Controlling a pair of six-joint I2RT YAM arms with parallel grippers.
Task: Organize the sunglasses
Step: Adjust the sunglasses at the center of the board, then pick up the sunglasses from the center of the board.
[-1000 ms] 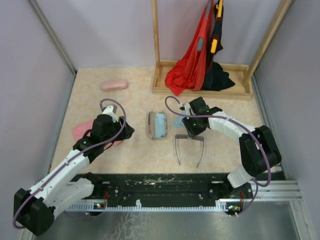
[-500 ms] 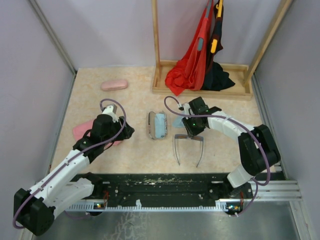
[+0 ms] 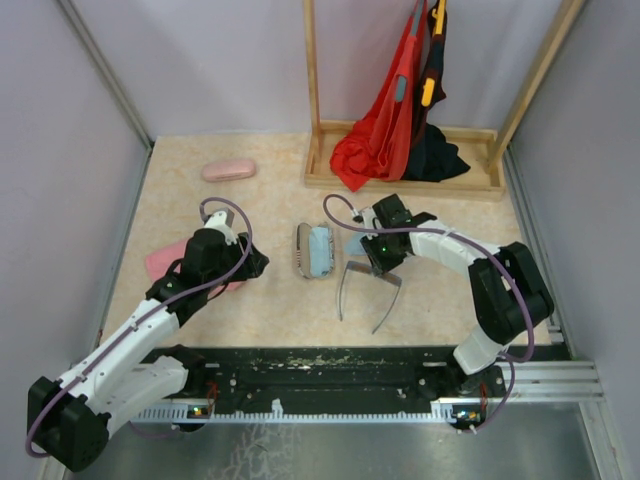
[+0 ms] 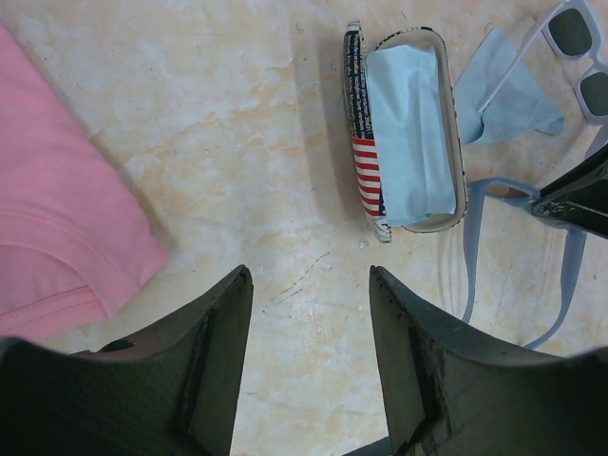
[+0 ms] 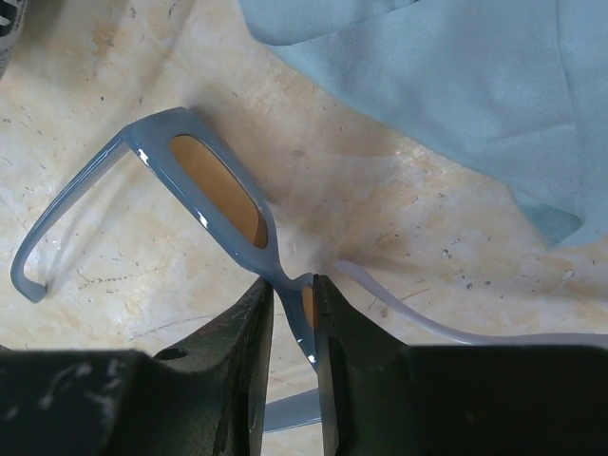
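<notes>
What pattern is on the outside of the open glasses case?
The open case carries a flag print, red-and-white stripes; best in the left wrist view.

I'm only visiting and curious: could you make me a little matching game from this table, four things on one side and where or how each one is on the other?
Things:
1 grey sunglasses
2 flag-printed case
3 pink case
4 red bag

States:
A hanging on the wooden rack
B open, blue cloth inside
C pinched at the bridge by the right gripper
D shut, far back on the left

Pairs: 1-C, 2-B, 3-D, 4-A
</notes>
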